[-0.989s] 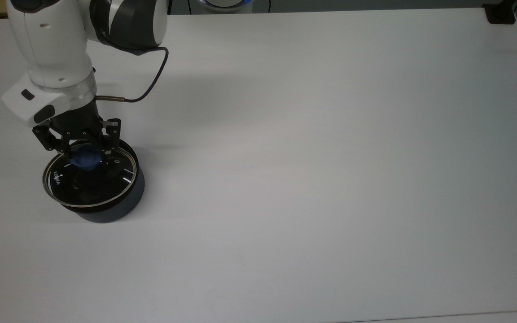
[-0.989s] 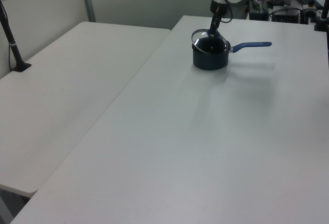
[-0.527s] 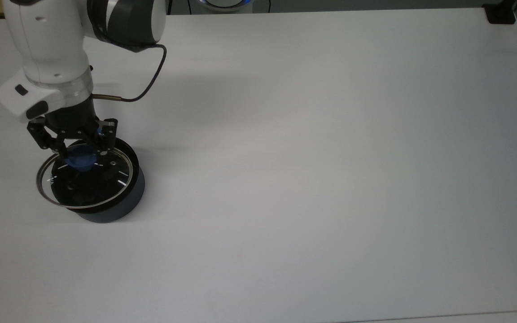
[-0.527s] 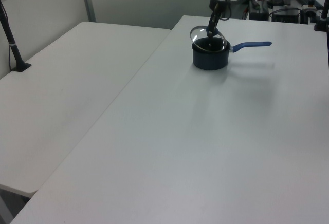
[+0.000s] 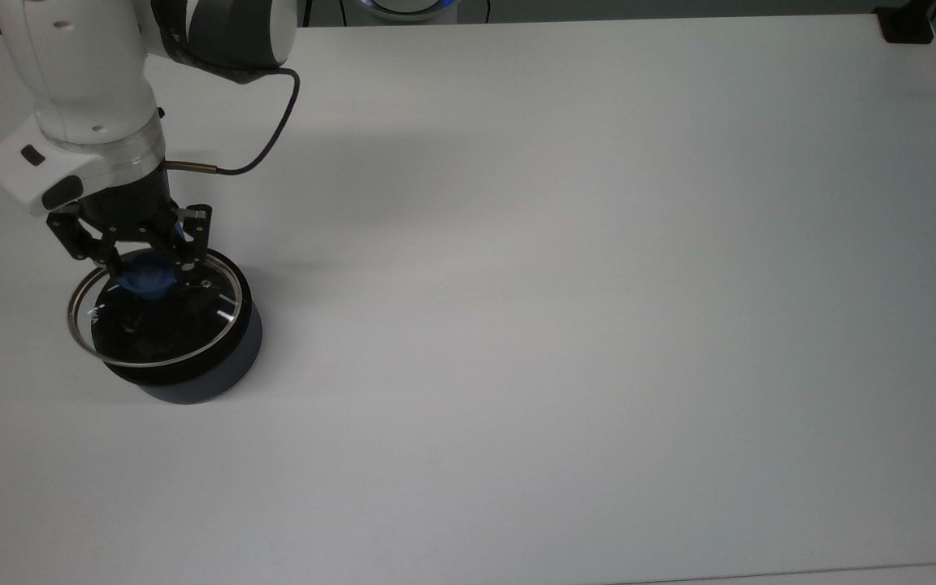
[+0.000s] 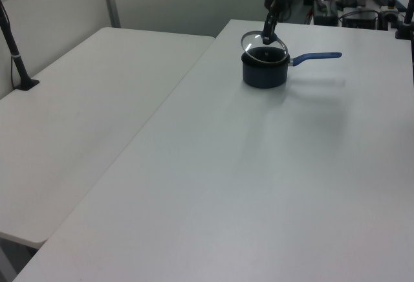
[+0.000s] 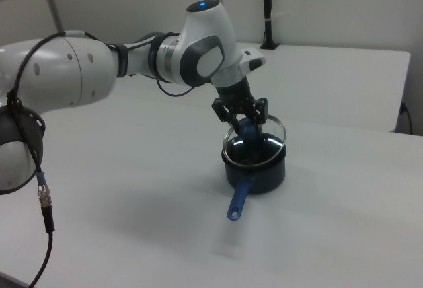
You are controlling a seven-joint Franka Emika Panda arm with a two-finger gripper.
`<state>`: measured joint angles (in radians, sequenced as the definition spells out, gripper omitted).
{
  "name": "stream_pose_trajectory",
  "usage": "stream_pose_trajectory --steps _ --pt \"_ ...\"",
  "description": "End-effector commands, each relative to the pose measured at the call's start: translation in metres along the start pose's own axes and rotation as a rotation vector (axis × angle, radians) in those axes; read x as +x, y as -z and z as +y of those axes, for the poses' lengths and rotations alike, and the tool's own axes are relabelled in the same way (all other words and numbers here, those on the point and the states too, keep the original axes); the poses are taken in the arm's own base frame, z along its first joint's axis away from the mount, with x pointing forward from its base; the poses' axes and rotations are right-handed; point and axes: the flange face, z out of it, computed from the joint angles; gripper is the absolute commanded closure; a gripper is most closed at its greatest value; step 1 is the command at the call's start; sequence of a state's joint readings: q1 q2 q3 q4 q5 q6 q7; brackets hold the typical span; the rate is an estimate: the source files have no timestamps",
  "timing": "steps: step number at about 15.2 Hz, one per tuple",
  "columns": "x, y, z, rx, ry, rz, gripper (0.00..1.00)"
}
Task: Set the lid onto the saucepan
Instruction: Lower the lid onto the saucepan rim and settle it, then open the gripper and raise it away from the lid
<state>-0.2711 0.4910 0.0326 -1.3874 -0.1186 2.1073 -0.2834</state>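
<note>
The saucepan (image 5: 224, 367) stands at the top view's left, dark blue-grey outside and black inside. In the left view the saucepan (image 6: 262, 76) points its long blue handle (image 6: 317, 56) to the left view's right. The clear glass lid (image 5: 161, 329) with a metal rim hangs tilted just above the pan's mouth, shifted a little toward the top view's left. My gripper (image 5: 145, 266) is shut on the lid's blue knob (image 5: 145, 280). The right view has the gripper (image 7: 245, 124) over the lid (image 7: 262, 144) and the saucepan (image 7: 261, 176).
The white table (image 5: 557, 284) stretches wide to the top view's right. A black clamp (image 5: 905, 24) sits at its far right corner. The arm's cable (image 5: 269, 146) loops beside the wrist. A second table (image 6: 84, 101) with a black post (image 6: 16, 55) adjoins in the left view.
The gripper with the lid has risen slightly; the lid now sits higher and more tilted over the saucepan, which has not moved.
</note>
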Motion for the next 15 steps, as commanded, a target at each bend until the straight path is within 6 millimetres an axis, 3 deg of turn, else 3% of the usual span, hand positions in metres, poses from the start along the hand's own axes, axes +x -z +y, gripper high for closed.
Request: stream_pose_trajectory --steps 1,6,11,15 --pt "-0.001 0.011 -0.007 0.013 -0.009 -0.029 0.45" --pt "-0.002 0.009 -0.008 0.012 -0.006 -0.034 0.41" --pt "-0.003 -0.004 -0.009 0.009 -0.005 -0.043 0.01" --pt "-0.003 0.006 -0.006 0.007 -0.011 -0.031 0.00"
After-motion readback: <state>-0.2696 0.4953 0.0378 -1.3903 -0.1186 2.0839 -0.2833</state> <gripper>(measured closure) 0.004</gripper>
